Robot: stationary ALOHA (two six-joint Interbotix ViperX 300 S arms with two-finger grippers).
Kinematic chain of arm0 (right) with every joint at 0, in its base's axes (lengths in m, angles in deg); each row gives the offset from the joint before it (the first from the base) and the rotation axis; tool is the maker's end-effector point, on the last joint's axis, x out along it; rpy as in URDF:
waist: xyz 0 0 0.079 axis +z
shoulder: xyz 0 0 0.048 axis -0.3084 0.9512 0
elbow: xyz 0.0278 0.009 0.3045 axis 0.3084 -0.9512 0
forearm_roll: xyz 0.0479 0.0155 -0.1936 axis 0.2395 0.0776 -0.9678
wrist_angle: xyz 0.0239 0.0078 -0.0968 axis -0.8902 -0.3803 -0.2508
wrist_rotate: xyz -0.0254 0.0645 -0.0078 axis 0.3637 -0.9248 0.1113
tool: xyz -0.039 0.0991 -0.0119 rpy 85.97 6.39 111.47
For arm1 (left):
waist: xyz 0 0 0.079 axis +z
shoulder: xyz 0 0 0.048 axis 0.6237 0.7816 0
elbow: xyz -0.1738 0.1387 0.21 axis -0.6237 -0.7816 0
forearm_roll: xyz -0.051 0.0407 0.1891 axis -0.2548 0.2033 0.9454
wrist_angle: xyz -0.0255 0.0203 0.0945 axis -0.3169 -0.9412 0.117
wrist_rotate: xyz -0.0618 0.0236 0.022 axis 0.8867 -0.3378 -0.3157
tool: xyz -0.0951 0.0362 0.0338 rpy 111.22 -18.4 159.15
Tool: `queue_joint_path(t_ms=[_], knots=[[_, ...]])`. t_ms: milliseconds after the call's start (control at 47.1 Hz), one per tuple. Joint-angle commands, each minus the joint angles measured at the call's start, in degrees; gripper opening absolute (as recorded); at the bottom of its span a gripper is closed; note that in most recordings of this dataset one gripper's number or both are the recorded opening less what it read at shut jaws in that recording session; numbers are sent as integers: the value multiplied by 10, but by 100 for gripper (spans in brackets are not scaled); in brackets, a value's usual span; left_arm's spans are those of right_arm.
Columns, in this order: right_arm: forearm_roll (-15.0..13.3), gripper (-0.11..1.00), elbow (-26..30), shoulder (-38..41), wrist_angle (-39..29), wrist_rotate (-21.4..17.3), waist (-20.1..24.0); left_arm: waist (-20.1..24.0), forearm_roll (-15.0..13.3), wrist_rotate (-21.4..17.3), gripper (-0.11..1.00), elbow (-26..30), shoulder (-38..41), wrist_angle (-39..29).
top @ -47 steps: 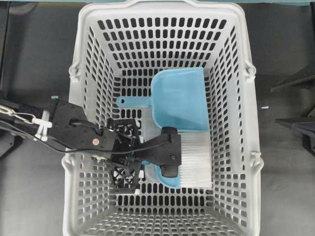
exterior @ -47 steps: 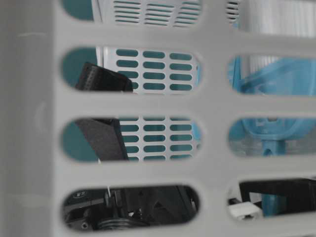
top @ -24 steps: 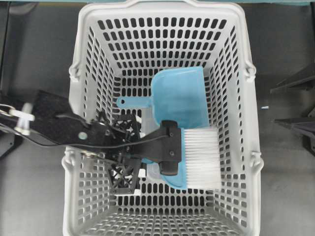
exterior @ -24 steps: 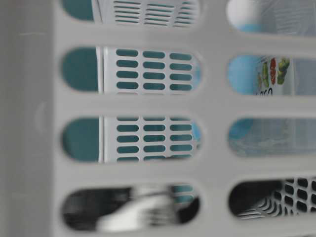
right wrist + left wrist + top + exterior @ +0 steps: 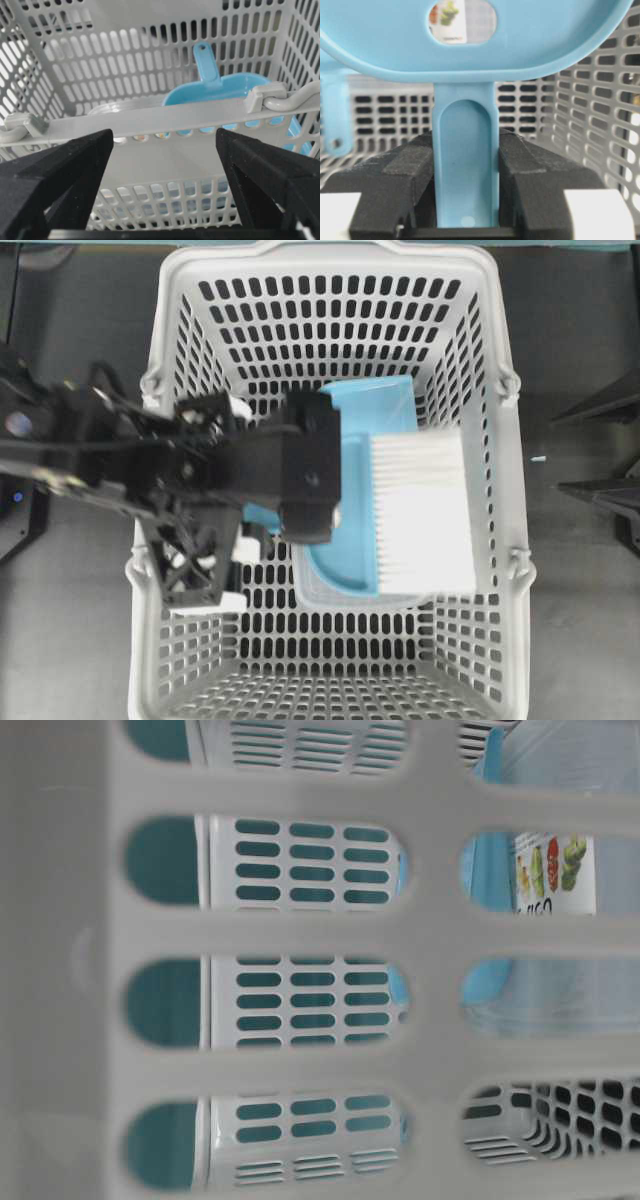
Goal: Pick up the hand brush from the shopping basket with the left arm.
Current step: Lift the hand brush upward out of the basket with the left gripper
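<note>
Since a second ago the small light-blue plastic hand brush with white bristles (image 5: pixel 400 515) has risen from the floor of the large light-grey slotted plastic shopping basket (image 5: pixel 500 390) — its thin looped handle (image 5: pixel 465 165) clamped between the jaws of the black left gripper (image 5: pixel 300 475), head beyond their tips. The light-blue dustpan (image 5: pixel 225 90) lies below. Pick-up looks nearly complete — the right gripper (image 5: pixel 165 150) hangs wide, empty.

The basket (image 5: pixel 490 570) is light grey, its walls and floor patterned with rows of slots. The brush (image 5: pixel 420 512) has a light-blue back and white bristles. The dustpan (image 5: pixel 385 405) beneath it is the same light blue. The left gripper (image 5: pixel 465 192) is black with white clips, and the right gripper (image 5: pixel 164 170) black
</note>
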Motion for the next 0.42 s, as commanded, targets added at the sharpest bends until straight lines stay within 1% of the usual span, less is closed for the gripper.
queue_joint_path(t_ms=[0, 404], knots=[[2, 79, 4, 4, 4, -1, 1, 0, 2, -2, 25, 32, -8, -18], [2, 79, 4, 4, 4, -3, 0, 2, 2, -2, 25, 32, -4, -17]])
